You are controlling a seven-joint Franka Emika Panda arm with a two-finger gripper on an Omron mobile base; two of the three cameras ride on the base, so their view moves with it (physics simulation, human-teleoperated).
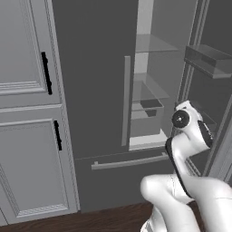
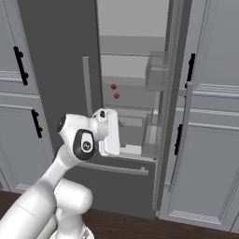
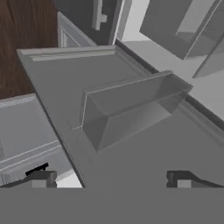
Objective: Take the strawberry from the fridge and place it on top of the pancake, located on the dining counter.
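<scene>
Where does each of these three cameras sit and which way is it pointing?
Left base view: behind the arm's left, facing the fridge with its right door open; the arm rises at lower right.
Right base view: behind the arm's right, looking into the same fridge, two small red things on a shelf; the arm rises at lower left.
Hand view: on the hand, facing a door bin; open gripper at the bottom.
Both base views share fridge and arm.
</scene>
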